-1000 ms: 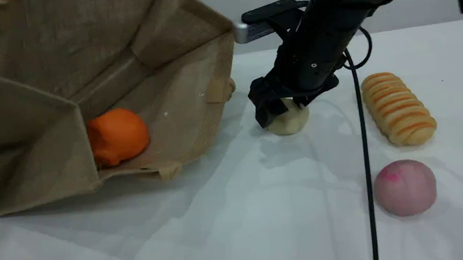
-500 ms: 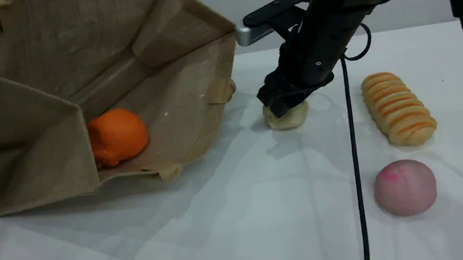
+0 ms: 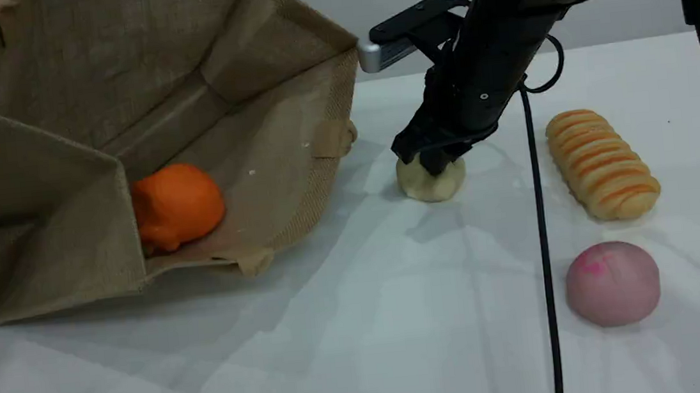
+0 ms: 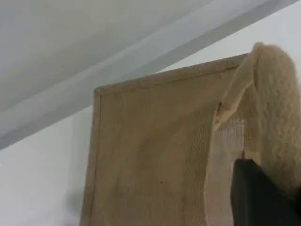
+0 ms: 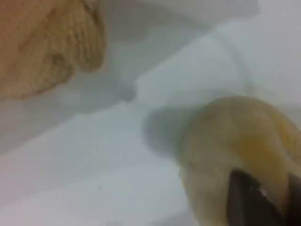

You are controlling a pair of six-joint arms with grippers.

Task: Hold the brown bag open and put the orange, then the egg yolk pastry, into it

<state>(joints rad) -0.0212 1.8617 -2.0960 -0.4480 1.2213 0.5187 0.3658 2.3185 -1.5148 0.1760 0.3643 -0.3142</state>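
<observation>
The brown bag holds only the orange.

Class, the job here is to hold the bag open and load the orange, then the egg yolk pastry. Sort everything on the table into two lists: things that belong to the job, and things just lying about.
Belong to the job:
brown bag
orange, inside the bag
egg yolk pastry, under the right gripper

Just lying about:
striped bread roll
pink bun

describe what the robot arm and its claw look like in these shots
The right arm is matte black and chunky, with a silver-ended black camera bracket and thin black cables trailing down. The right claw has dark, blocky fingertips. The left claw shows only as a black fingertip.
</observation>
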